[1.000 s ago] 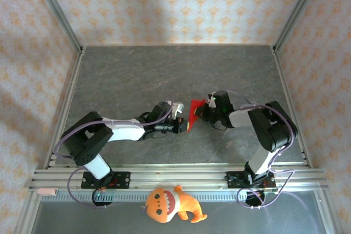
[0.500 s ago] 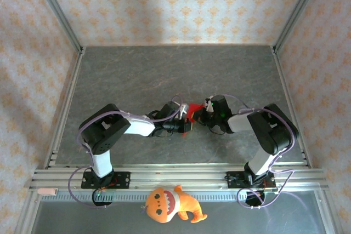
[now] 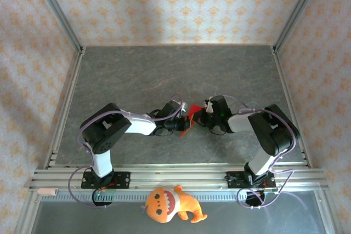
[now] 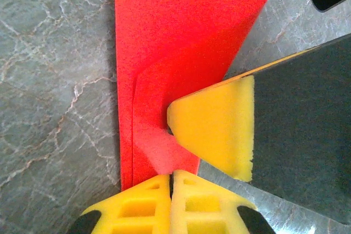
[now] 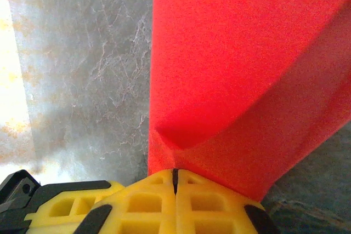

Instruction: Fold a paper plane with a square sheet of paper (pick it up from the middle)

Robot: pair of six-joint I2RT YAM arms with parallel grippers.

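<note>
The square sheet of paper (image 3: 187, 121) is bright red, creased and bent, and hangs just above the middle of the grey table between both grippers. My left gripper (image 3: 182, 123) is shut on one edge of it; in the left wrist view the paper (image 4: 181, 42) shows two layers running down into the closed fingertips (image 4: 171, 176). My right gripper (image 3: 196, 117) is shut on the opposite side. In the right wrist view the paper (image 5: 236, 64) fans out from the closed tips (image 5: 175, 172). A yellow pad (image 4: 219, 130) of the right gripper presses against the sheet close to my left fingers.
The dark marbled table (image 3: 137, 75) is ringed by a metal frame and patterned walls. An orange plush toy (image 3: 170, 204) lies beyond the near rail, between the two arm bases.
My left gripper has moved down towards the table, and the right one has shifted slightly towards the near rail. The paper between them has bunched up and shows less from above.
</note>
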